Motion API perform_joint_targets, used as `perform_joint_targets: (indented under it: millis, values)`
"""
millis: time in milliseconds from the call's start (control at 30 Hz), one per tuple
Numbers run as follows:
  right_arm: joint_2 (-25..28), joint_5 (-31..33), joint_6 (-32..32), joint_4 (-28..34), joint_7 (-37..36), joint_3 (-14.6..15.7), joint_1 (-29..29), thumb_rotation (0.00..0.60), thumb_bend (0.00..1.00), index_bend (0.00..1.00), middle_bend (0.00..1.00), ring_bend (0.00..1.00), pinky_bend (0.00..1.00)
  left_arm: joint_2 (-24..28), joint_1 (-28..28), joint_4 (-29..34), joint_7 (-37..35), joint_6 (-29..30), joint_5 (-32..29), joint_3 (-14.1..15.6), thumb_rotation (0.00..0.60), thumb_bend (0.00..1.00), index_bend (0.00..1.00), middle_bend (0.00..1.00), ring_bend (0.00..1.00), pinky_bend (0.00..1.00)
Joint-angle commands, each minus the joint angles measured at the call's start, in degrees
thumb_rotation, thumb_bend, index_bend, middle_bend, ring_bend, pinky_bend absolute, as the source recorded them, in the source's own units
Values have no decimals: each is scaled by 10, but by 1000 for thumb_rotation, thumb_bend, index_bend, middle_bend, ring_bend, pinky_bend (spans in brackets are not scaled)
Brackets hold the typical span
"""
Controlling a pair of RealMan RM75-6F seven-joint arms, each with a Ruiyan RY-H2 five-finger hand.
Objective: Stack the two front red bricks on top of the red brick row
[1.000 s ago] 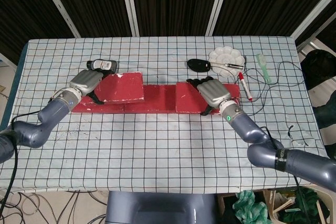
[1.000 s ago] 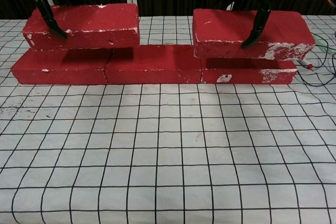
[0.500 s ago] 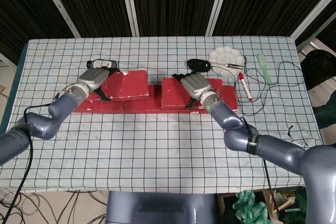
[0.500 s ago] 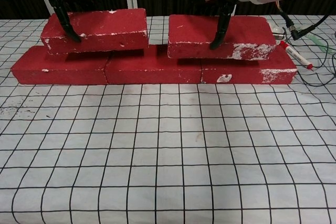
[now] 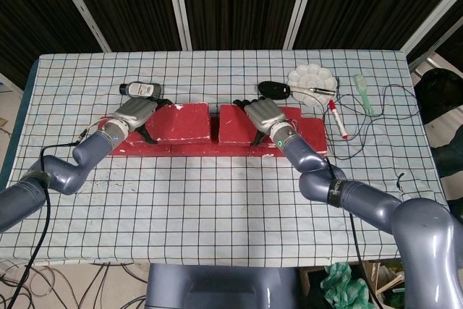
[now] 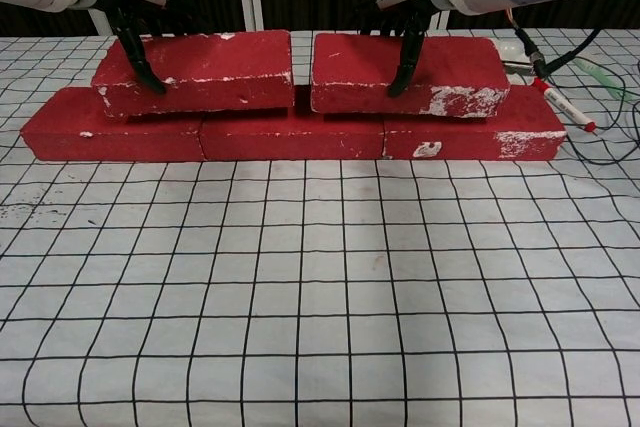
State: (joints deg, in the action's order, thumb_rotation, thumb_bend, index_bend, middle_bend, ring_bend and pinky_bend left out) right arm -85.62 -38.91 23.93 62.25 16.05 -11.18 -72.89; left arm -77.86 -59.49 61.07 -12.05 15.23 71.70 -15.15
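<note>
- The left robot hand (image 5: 135,112) reaches in from the left side with its forearm slanting up toward the bricks; it lies palm-down over the left end of the left upper brick (image 5: 179,121), one dark finger (image 6: 133,47) hooked down the front face and clamped on that brick.
- The right robot hand (image 5: 265,114) comes in from the lower right on a bent arm, palm-down on the right upper brick (image 5: 235,123), one dark finger draped down its front face in the chest view, clamped on it likewise.
- Beneath both robot hands lies the red brick row (image 6: 290,134) of three bricks end to end on the checked worktop (image 5: 217,193); both upper bricks sit on it or just above it, and I cannot tell whether they rest fully.
- Between the two robot hands, the inner ends of the upper bricks are close, with a narrow gap showing.
- Compared with half a second ago, both robot hands have carried their bricks inward toward the row's middle, so the gap is much narrower, and both bricks sit lower over the row.
- A second ago the bricks were held far out at the row's ends and higher.
- Just behind the left robot hand lies a small dark bottle (image 5: 140,90).
- Behind and to the outer side of the right robot hand are a black object (image 5: 273,90), a white paint palette (image 5: 311,78) and a red marker (image 5: 337,121).
</note>
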Motion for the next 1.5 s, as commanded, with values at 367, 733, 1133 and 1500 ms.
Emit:
perform_joint_targets:
  millis: [367,733,1133,1500]
  values:
    - [-7,-23,-7,-12,-23,7,0,600,50,67,186,210,144,-12,-11,-16,-50,-8,51,7,600,166,143,179,58,179]
    - [-7,-29,-4,-13,-30,17,-2,600,47,67,182,207,144,-9,-13,-14,-77,-2,74,18,600,166,142,178,58,179]
    - [-4,-30,10,1,-30,29,-1,600,48,67,181,205,144,-6,-17,-14,-105,1,90,33,600,134,143,178,58,178]
    - [0,-23,21,11,-28,35,-4,600,47,67,180,204,144,-2,-20,-9,-123,14,98,41,600,134,142,177,58,177]
